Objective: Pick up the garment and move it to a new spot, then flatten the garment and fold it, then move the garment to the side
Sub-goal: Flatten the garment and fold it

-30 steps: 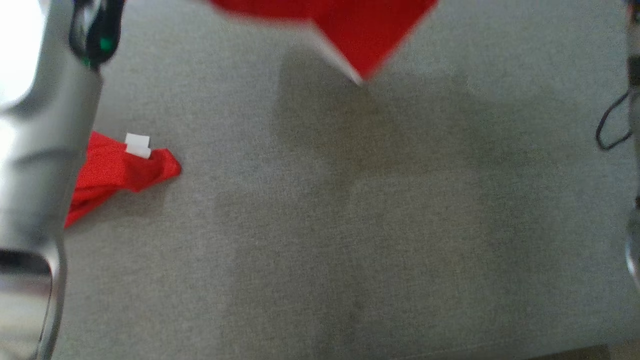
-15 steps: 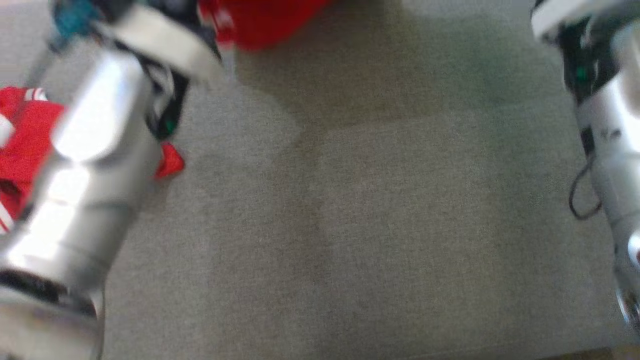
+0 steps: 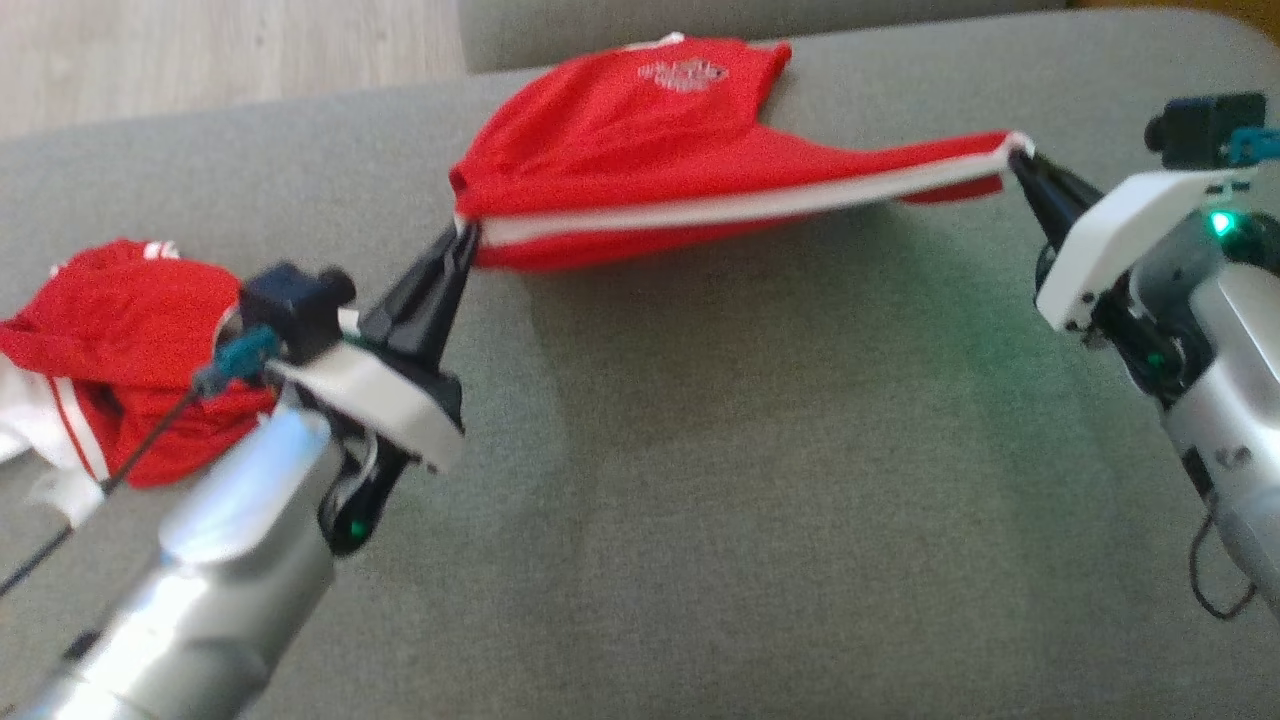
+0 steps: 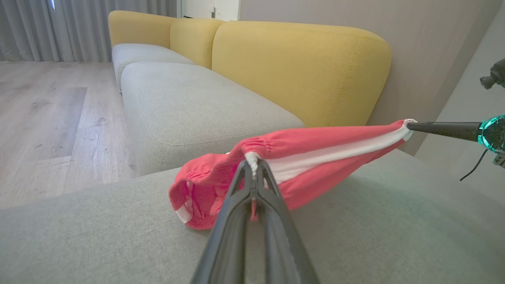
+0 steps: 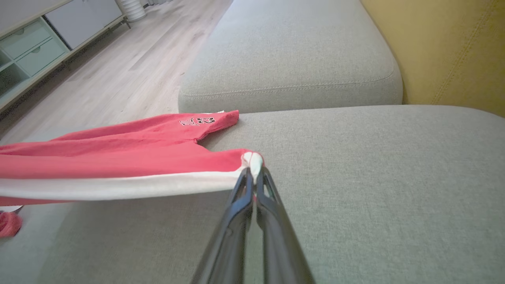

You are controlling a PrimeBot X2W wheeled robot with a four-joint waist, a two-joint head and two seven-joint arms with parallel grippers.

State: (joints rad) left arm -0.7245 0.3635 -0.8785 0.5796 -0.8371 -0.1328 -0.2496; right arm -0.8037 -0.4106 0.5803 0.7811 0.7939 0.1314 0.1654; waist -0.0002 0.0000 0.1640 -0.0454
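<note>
The garment (image 3: 660,130) is a pair of red shorts with a white side stripe and a small printed logo. It hangs stretched between both grippers above the grey sofa cushion (image 3: 750,480). My left gripper (image 3: 463,240) is shut on its elastic waistband end (image 4: 252,156). At the far right, my right gripper (image 3: 1022,157) is shut on the hem end of the stripe (image 5: 254,159). The far leg of the garment (image 5: 165,126) rests on the cushion near its back edge.
A second red garment with white trim (image 3: 110,340) lies crumpled at the cushion's left end, beside my left forearm. Another grey cushion (image 5: 292,51) adjoins beyond. Yellow backrests (image 4: 300,71) stand on one side and wooden floor (image 4: 43,118) lies on the other.
The head camera has tilted up, so the whole picture shifted. Both grippers and the whole stretched garment have come into view, pulled taut between them.
</note>
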